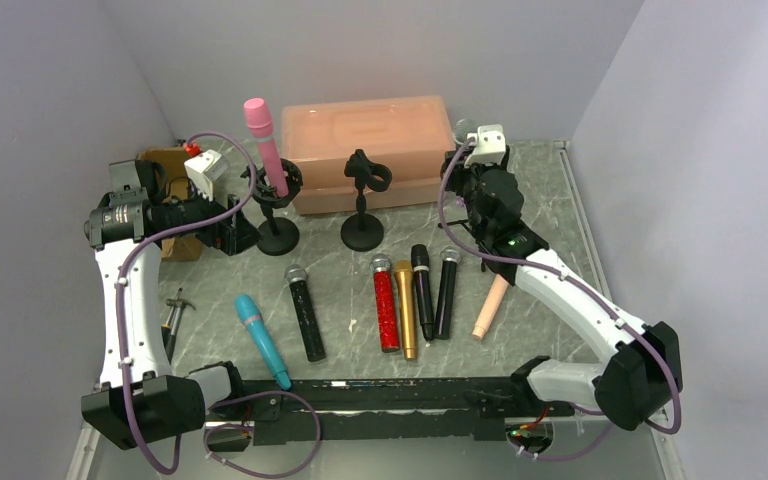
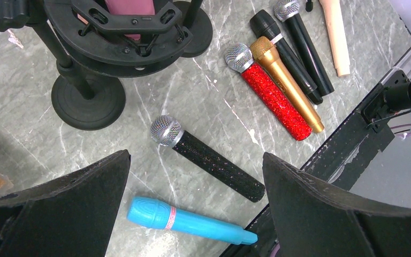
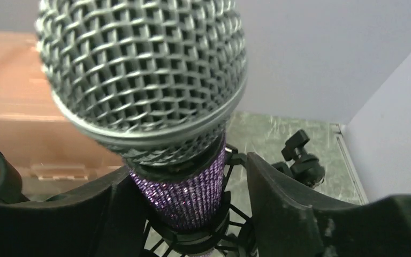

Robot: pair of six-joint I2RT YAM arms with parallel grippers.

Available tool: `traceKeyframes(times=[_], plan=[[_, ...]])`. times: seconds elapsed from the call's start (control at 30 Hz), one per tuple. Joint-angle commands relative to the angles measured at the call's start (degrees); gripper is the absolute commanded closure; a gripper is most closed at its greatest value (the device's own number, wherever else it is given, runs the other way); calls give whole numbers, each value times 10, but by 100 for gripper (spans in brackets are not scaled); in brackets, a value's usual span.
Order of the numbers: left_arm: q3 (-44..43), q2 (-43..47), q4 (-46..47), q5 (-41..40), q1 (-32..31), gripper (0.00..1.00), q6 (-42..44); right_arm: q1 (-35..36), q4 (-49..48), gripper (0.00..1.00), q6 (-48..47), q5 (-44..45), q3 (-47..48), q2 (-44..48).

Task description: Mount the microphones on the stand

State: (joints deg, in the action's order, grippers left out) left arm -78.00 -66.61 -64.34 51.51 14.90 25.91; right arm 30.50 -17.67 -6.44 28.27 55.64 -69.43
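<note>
Two fingers flank the purple microphone

Purple glitter microphone with round mesh head (image 3: 179,195) stands upright in black shock-mount stand (image 3: 192,247), between right fingers (image 3: 299,214). These are released, with a gap on one side. Left fingers (image 2: 321,214) spread wide, empty, above black glitter microphone (image 2: 214,163) on grey marbled desk (image 2: 219,107).

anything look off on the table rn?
Nothing is damaged or spilled. The pink microphone stands upright in the left stand. The teal microphone and the peach microphone lie slanted at the two ends of the row. The middle stand holds nothing.
</note>
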Motion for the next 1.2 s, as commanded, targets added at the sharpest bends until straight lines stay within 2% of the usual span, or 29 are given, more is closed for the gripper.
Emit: traceKeyframes(times=[0.0,0.1,0.37,0.6,0.73,0.8,0.97,1.17], plan=[[0,-2,3,4,-2,0,13,-5,84,33,15,22,20,4],[-2,-3,2,6,-2,1,13,-6,109,27,29,12,43,22],[-6,-6,1,4,-1,1,15,-6,153,25,62,-43,44,112],[-16,-12,-7,5,0,0,19,-6,198,31,146,22,-22,194],[-15,-14,-7,7,0,1,20,-10,224,34,193,118,-65,201],[-17,-14,-11,8,0,1,22,-22,221,37,202,135,-80,192],[-23,-14,-17,5,0,1,30,-89,182,44,222,56,-96,125],[-19,-11,-22,1,2,1,38,-183,111,43,225,-59,-104,64]])
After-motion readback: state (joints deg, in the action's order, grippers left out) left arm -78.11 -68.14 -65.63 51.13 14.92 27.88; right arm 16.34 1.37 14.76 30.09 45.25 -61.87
